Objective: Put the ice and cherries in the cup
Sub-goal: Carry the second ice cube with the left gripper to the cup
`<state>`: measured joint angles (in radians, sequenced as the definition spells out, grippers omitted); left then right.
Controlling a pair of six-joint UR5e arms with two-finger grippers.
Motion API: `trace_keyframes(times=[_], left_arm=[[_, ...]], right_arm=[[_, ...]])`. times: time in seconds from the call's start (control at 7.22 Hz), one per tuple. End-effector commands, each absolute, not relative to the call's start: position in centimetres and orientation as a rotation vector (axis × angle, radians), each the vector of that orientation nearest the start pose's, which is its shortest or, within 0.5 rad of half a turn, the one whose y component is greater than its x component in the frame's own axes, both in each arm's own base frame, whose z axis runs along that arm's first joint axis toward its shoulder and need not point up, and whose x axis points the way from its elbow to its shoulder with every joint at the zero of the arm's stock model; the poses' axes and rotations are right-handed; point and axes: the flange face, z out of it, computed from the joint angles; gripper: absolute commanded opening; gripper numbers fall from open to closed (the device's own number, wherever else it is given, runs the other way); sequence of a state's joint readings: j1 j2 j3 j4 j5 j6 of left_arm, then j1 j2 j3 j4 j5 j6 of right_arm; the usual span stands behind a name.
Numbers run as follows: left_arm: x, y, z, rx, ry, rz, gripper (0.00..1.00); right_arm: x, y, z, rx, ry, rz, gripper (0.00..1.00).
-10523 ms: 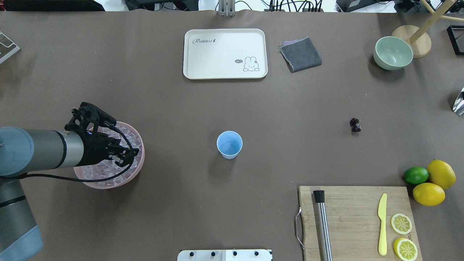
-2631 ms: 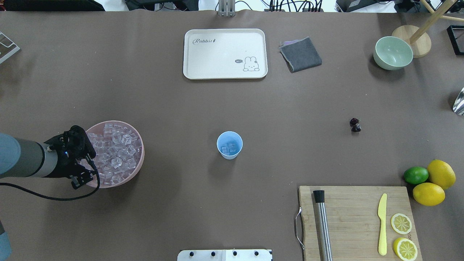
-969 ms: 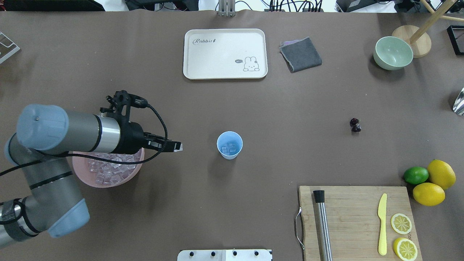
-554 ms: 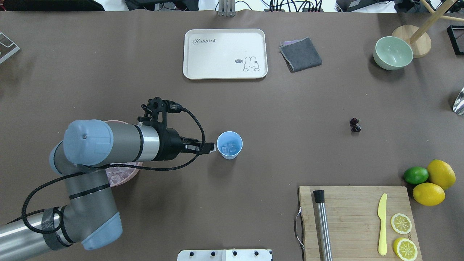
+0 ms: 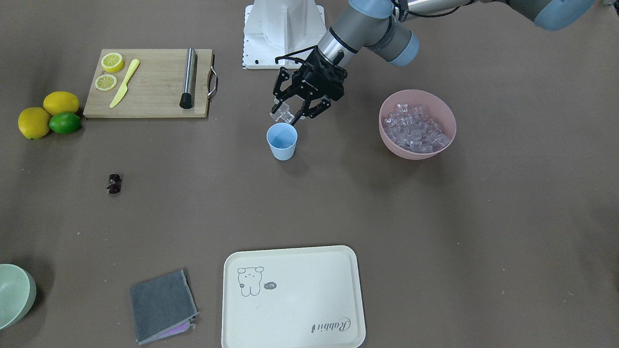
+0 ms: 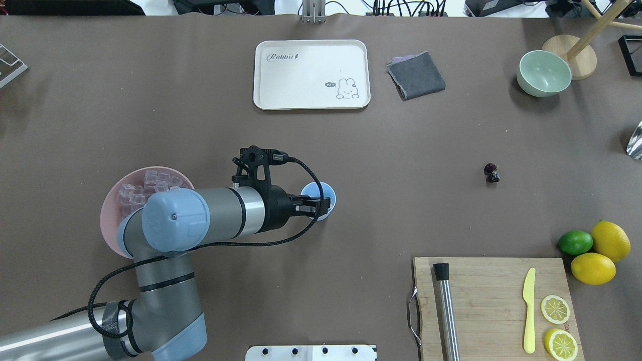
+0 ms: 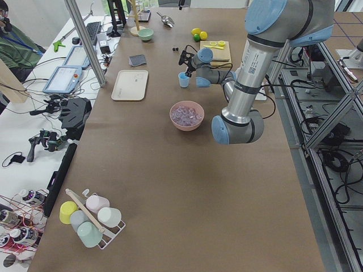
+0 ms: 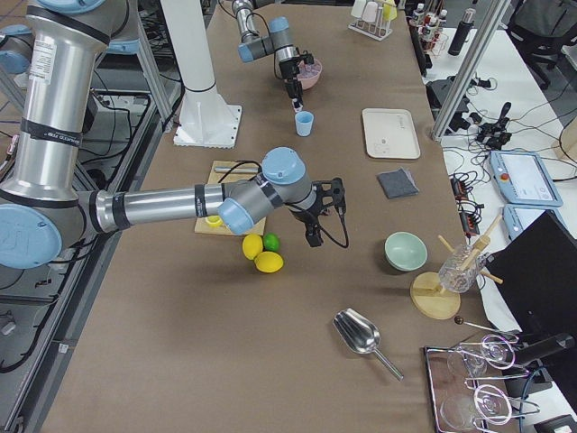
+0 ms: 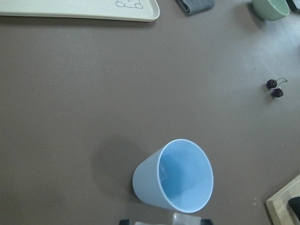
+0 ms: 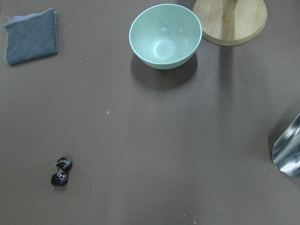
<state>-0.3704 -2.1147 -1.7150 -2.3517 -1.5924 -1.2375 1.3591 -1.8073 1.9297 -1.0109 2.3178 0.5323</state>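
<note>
Clear ice (image 5: 282, 113) is clamped in the left gripper (image 5: 288, 116), poised just over the cup (image 5: 282, 141) midway along the counter (image 5: 435, 217), so that it drops inside on release. The cherries (image 5: 114, 184) lie well apart toward the counter's right edge. The cutting board (image 5: 150, 92), at the robot-side edge, is off that line. The opening of the right gripper (image 8: 315, 236) cannot be told.

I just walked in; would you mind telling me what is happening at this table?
The left gripper holds a clear ice cube just above the light blue cup, apparently about to drop it in. The pink bowl beside it holds many more cubes. The cherries lie apart on the table.
</note>
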Motion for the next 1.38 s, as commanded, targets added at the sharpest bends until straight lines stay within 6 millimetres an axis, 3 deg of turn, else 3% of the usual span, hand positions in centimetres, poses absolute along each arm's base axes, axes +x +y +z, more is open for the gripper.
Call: trace_keyframes(times=[0.0,0.28,0.55,0.69,1.25], left_arm=[[54.7,-35.51,18.6,0.5,1.377,-0.037,0.0],[54.26,-36.25,18.66,0.508,1.373,-0.045,0.0],[54.16,-36.25,18.78,0.506,1.373,-0.039,0.91],[54.22,-36.07,18.62,0.504,1.377,-0.038,0.97],[53.97,-35.74,18.24,0.502,1.396,-0.039,0.97]], right_arm=[[-2.27,-41.78,52.15,0.344,-0.902,0.04,1.0],[-2.27,-41.79,52.23,0.343,-0.901,0.041,1.0],[-2.27,-41.85,52.17,0.345,-0.901,0.041,1.0],[-2.28,-41.84,52.16,0.344,-0.902,0.04,1.0],[-2.28,-41.84,52.16,0.344,-0.902,0.04,1.0]])
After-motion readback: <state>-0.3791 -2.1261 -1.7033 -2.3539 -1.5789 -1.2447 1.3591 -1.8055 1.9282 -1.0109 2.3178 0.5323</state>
